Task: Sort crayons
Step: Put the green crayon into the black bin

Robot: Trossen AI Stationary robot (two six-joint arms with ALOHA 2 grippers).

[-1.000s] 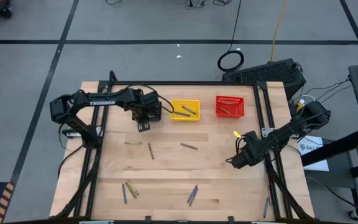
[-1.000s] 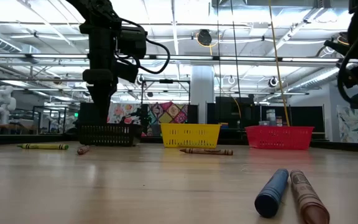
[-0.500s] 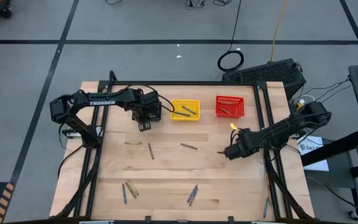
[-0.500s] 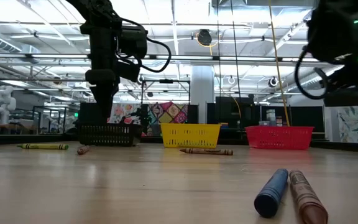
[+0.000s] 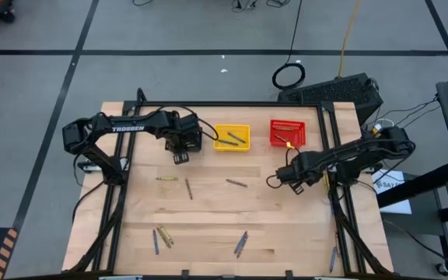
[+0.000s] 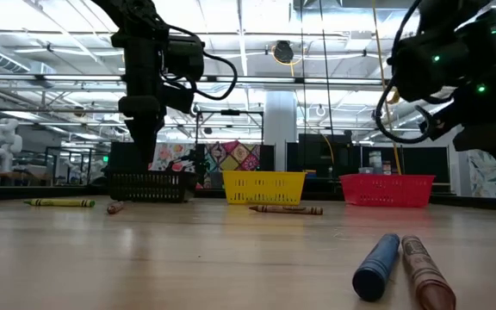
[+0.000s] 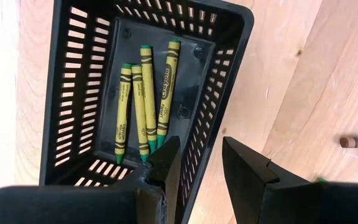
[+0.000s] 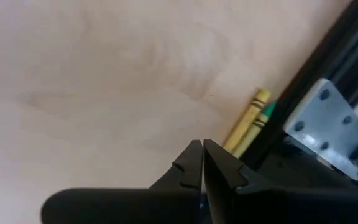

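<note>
Since a second ago we see the right arm swung inward from the tabletop's right edge; its right pincer (image 5: 271, 181) now hangs over the wood below the red basket (image 5: 288, 133), left of where it was. Its fingers (image 8: 191, 163) are pressed together with nothing between them. Left arm unchanged: the left pincer (image 5: 179, 158) hovers at the black basket (image 7: 73, 93), fingers (image 7: 166, 163) apart, empty.

We count four yellow crayons (image 7: 143, 102) lying side by side in the black basket. The yellow basket (image 5: 232, 138) holds a couple of crayons, colour hard to tell, and the red basket holds one.

Loose crayons on the tabletop (image 5: 208, 225): a yellow one (image 5: 167, 179) and a brownish one (image 5: 188, 189) left of centre, another brownish one (image 5: 236, 183) mid-table, a small cluster (image 5: 162, 236) near the front left, a blue and a brown one front centre, one (image 5: 333, 260) by the right rail at the front. The right wrist view shows two yellow crayons (image 8: 246, 120) lying against the black frame rail (image 8: 328, 56). In the low view a blue crayon (image 6: 377, 266) and a brown one (image 6: 424, 272) lie touching, close to the camera.
</note>
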